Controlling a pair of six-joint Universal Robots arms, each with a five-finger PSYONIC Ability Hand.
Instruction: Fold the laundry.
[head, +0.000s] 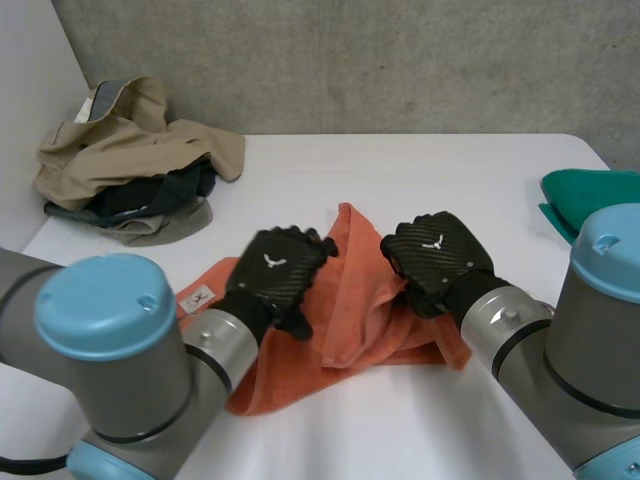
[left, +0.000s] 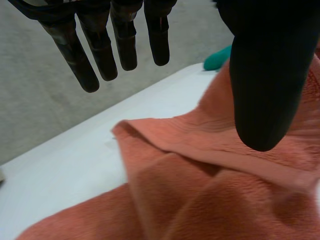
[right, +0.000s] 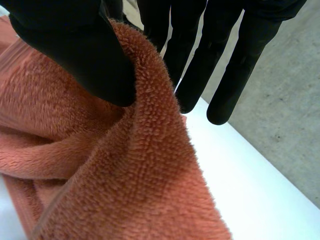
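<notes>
An orange towel (head: 352, 300) lies rumpled on the white table (head: 420, 170), with a fold raised down its middle. My left hand (head: 275, 272) hovers over the towel's left half, fingers (left: 100, 57) straight and spread, thumb (left: 262, 80) above the cloth and holding nothing. My right hand (head: 436, 257) is on the towel's right part. In the right wrist view its thumb (right: 75, 47) pinches a raised ridge of the towel (right: 125, 175) against the fingers. In the left wrist view the towel (left: 200, 190) shows a folded hem under the palm.
A heap of beige and dark clothes (head: 130, 155) sits at the table's back left. A green cloth (head: 590, 197) lies at the right edge, with its tip (left: 220, 59) beyond my right arm. A grey wall stands behind the table.
</notes>
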